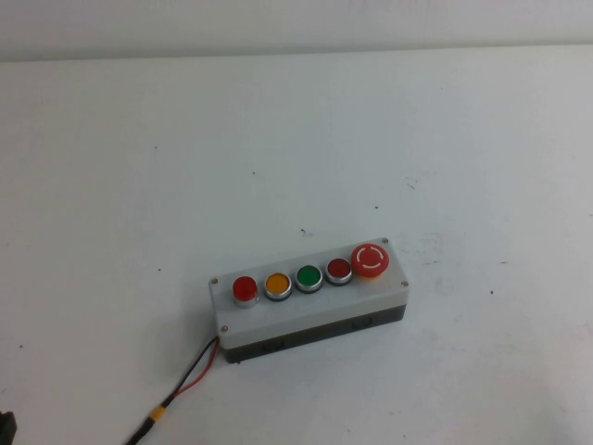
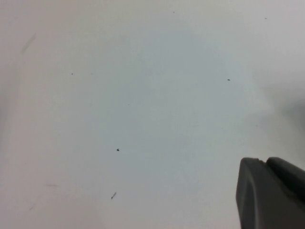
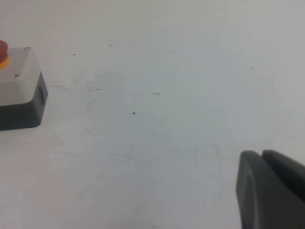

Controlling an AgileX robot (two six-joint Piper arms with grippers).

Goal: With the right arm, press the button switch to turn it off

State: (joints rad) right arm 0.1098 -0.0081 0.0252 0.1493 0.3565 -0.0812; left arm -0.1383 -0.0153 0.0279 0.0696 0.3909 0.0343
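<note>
A grey five-button box (image 1: 310, 311) lies on the white table in the high view. The button switch (image 1: 245, 289), small, bright red and silver-ringed, is at the box's left end. Beside it in a row stand an orange button (image 1: 277, 285), a green button (image 1: 309, 277), a darker red button (image 1: 338, 270) and a big red mushroom button (image 1: 371, 260). My right gripper (image 3: 261, 153) shows only in the right wrist view, fingers together, over bare table well away from the box's mushroom end (image 3: 21, 90). My left gripper (image 2: 264, 161) is shut over bare table.
Red and black wires (image 1: 190, 380) with a yellow sleeve run from the box's left end to the table's near edge. A small dark part (image 1: 6, 426) sits at the bottom left corner. The table's far edge meets a pale wall (image 1: 296, 23).
</note>
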